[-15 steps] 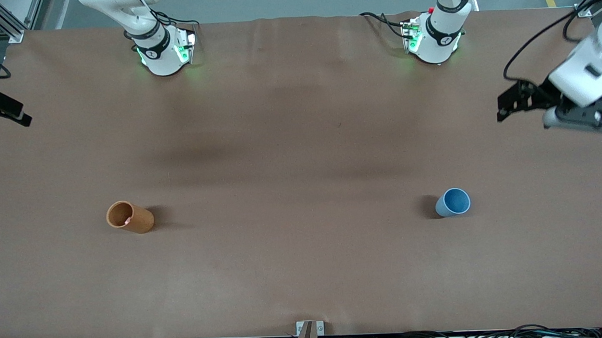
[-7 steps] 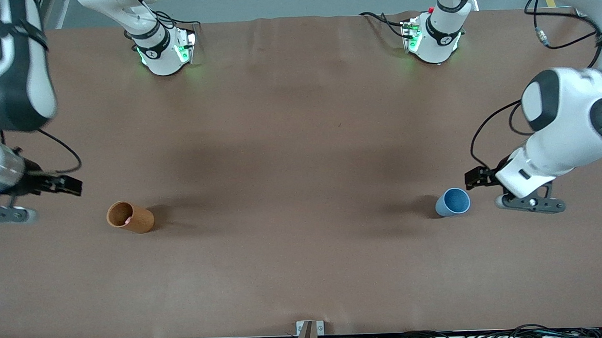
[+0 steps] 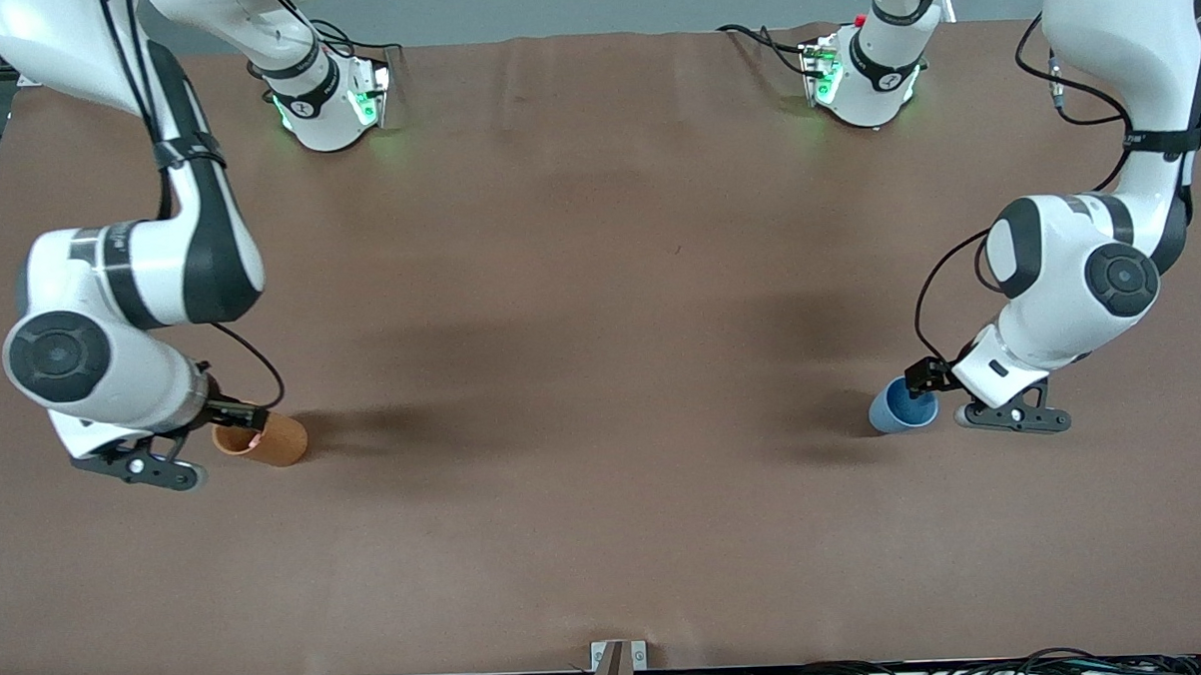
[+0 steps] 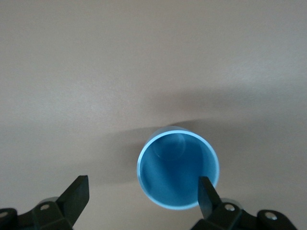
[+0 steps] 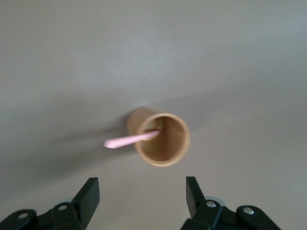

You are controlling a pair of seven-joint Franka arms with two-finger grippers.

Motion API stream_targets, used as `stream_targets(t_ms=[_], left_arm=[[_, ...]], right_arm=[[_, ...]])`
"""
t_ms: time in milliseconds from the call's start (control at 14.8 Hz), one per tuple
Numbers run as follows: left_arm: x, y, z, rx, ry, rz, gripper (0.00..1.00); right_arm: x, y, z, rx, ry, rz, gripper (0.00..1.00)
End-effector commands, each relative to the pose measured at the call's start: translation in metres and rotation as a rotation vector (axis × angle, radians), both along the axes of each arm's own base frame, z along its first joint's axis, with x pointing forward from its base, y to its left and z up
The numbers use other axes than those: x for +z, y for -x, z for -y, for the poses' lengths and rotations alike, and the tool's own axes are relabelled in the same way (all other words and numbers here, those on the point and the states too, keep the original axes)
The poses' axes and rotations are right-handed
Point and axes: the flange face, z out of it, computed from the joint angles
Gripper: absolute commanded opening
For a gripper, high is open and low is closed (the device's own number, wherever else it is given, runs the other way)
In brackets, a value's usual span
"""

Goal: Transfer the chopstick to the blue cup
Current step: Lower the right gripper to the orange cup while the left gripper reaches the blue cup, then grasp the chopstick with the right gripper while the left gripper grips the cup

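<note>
While over cups: both claws (image 3: 920, 378) (image 3: 232, 418) agape

so the chopstick (image 5: 129, 139) sits in the taller cup (image 5: 163, 139), right under the right gripper (image 5: 139, 201). The blue cup (image 4: 177, 172) stands just below the left gripper (image 4: 144, 199), toward the left arm's end of the table (image 3: 603, 397)

Matt brown table cover (image 3: 606, 497); smooth blue cup (image 4: 178, 173); smooth pink chopstick (image 5: 130, 139)

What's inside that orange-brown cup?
A pink chopstick stands in the orange-brown cup, leaning on its rim with its upper end sticking out. Its lower end, down in the cup, is hard to make out.
</note>
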Motion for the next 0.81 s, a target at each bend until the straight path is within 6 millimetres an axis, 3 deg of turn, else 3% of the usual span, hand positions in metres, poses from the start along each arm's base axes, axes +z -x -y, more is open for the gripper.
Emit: stream_targets(t_ms=[0,68,135,339,406,474,745], left_arm=[[-0.022,-0.002,0.001,-0.001,0.006,-0.001,1.00],[-0.027,-0.002,0.002,0.005,0.006,0.001,0.96],[-0.032,-0.002,0.001,0.011,0.006,-0.005,0.85],[-0.040,-0.001,0.000,0.008,0.004,-0.017,0.25],[-0.041,-0.001,0.001,0.000,0.002,-0.017,0.10],[-0.040,-0.002,0.001,-0.009,0.000,-0.015,0.02],[-0.033,-0.004,0.003,-0.032,-0.030,-0.007,0.00]], right_arm=[[-0.010,-0.012,-0.027,-0.041,0.038,0.031,0.68],[-0.014,-0.013,-0.026,-0.043,0.044,0.030,0.62],[-0.018,-0.016,-0.017,-0.042,0.056,0.037,0.57],[-0.025,-0.022,-0.004,-0.011,0.127,0.069,0.41],[-0.031,-0.024,-0.005,-0.004,0.135,0.070,0.41],[-0.031,-0.025,-0.008,-0.001,0.132,0.081,0.41],[-0.041,-0.023,-0.011,0.001,0.130,0.073,0.41]])
